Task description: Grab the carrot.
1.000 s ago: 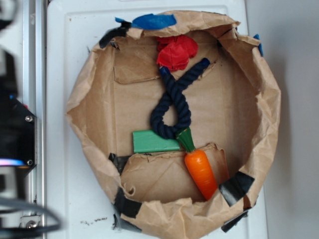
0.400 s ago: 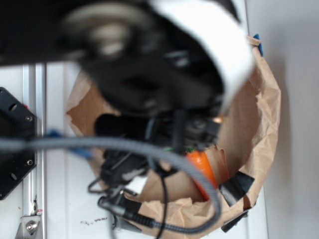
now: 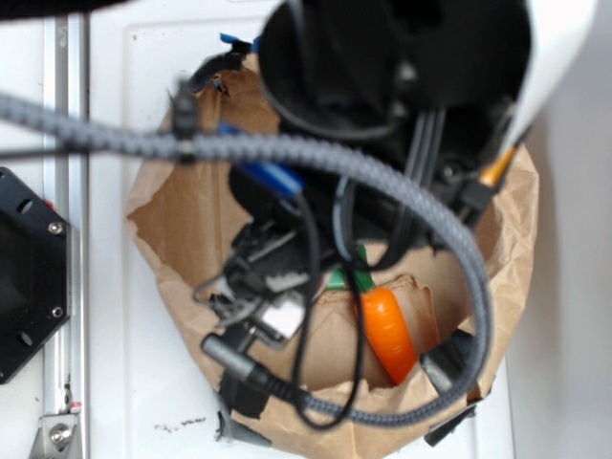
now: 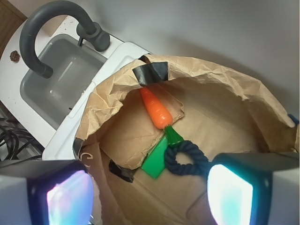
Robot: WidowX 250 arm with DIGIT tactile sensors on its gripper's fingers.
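Note:
The carrot [image 3: 387, 332] is glossy orange with a green top and lies on the floor of the brown paper basket [image 3: 172, 220], near its lower right wall. In the wrist view the carrot [image 4: 157, 108] lies ahead of my gripper [image 4: 147, 197], its green top [image 4: 173, 135] pointing toward me. My gripper is open and empty, held above the basket floor, its two pads [image 4: 69, 199] wide apart. In the exterior view my arm and cables [image 3: 382, 124] cover most of the basket, and the gripper itself is hidden.
A flat green block [image 4: 155, 161] lies beside the carrot's top. A dark blue rope loop [image 4: 186, 158] touches the carrot's top. Black tape [image 4: 151, 72] patches the paper wall behind the carrot. A grey toy sink [image 4: 61, 77] with a faucet stands beyond the basket.
My arm has swung in over the basket from the left and now covers its upper and middle part. The carrot has not moved.

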